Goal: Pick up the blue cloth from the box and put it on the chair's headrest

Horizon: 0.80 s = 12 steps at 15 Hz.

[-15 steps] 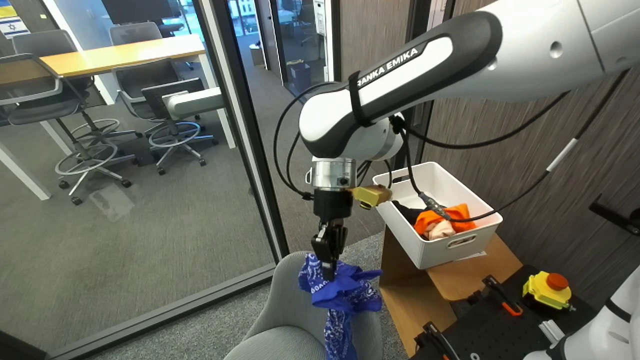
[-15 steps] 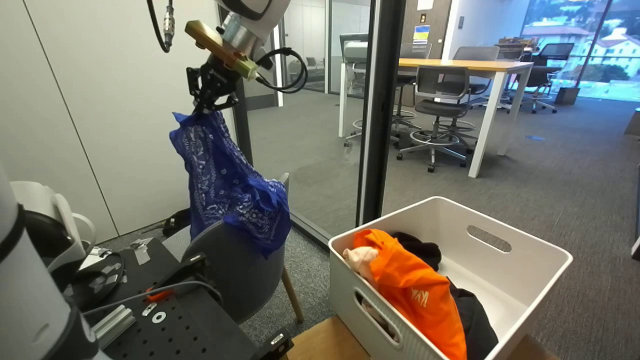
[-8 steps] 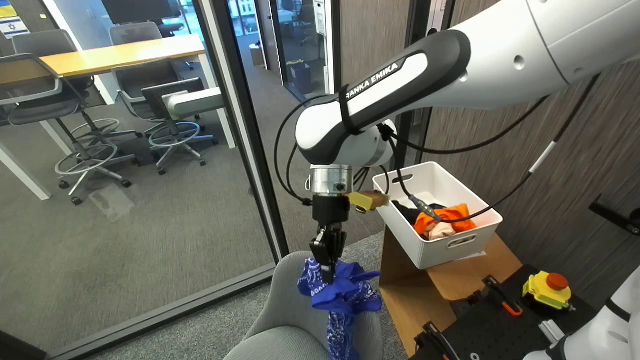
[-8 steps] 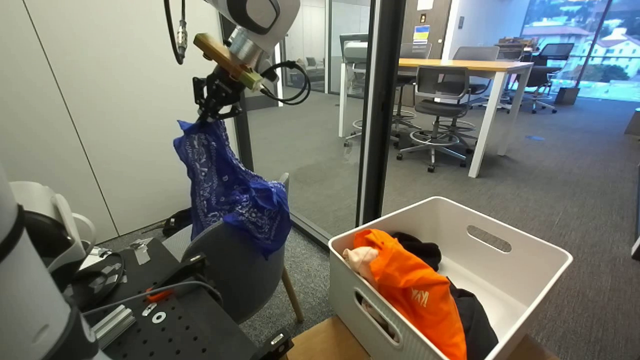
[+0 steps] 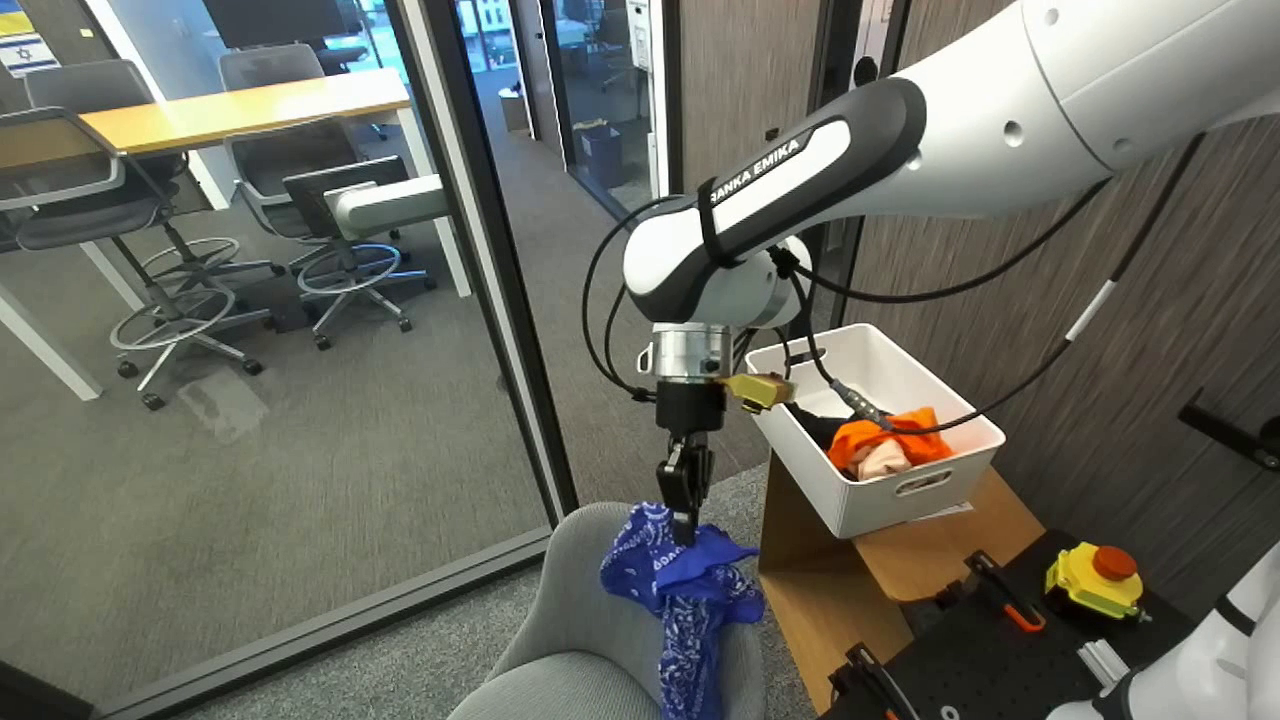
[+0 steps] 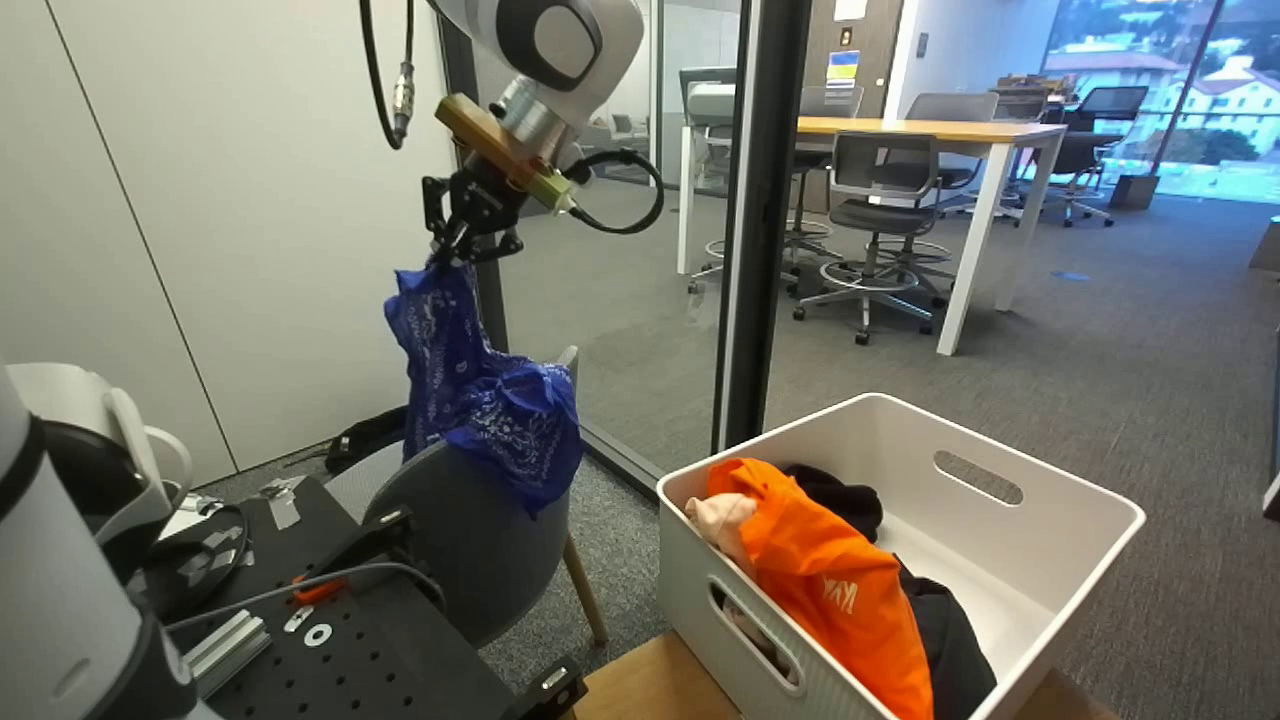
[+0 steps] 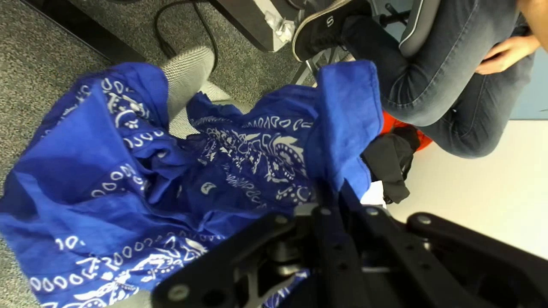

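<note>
1. Wrist view: the fingers [image 7: 338,252] are narrow, pressed together on a pinch of the blue cloth [image 7: 265,162].
2. Both exterior views: the fingers point downward, at a level above the backrest [image 6: 470,550] of the grey chair [image 5: 575,620].
3. Blue cloth, upper section: it rises from the backrest to the fingers in a single gathered length.
4. Blue cloth, lower section: it lies in folds over the top edge of the backrest. One part hangs on the side of the seat [image 5: 565,690]; another hangs over the rear face.
5. Grey chair: it stands just beside the edge of the table [image 5: 930,555], with carpet [image 5: 740,500] visible between the two in an exterior view.
6. White box [image 6: 1060,530]: it stands upright on the table, one wall along the edge that faces the chair. It contains orange fabric [image 6: 815,570], dark fabric [image 6: 950,630] and pale fabric [image 6: 722,515].
7. Black perforated board [image 6: 430,640]: it lies next to a corner of the table and carries a yellow-and-red button unit [image 5: 1095,582].
8. Robot arm [image 5: 800,185]: a black cable [image 5: 900,298] hangs from it in a loop.
9. Wrist view, background: a person's legs [image 7: 445,77] in dark jeans, bent at the knee, show beyond the cloth.
</note>
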### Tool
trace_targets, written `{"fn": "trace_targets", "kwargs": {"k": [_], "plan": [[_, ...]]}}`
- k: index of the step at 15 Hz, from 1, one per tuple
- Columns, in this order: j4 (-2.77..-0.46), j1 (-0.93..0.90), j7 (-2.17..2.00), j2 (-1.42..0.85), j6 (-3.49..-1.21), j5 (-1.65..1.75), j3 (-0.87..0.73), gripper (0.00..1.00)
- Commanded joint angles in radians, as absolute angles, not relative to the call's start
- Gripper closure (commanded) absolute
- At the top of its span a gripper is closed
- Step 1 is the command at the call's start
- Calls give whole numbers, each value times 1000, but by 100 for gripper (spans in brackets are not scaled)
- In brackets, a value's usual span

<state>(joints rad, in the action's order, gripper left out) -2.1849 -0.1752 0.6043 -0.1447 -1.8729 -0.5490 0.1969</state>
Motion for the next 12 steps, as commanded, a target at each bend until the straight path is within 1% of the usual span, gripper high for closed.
{"fn": "trace_targets", "kwargs": {"k": [1, 12], "plan": [[-2199, -133, 682, -163, -1867, -515, 180, 93], [-2171, -33, 736, -355, -1860, -424, 128, 92]]}}
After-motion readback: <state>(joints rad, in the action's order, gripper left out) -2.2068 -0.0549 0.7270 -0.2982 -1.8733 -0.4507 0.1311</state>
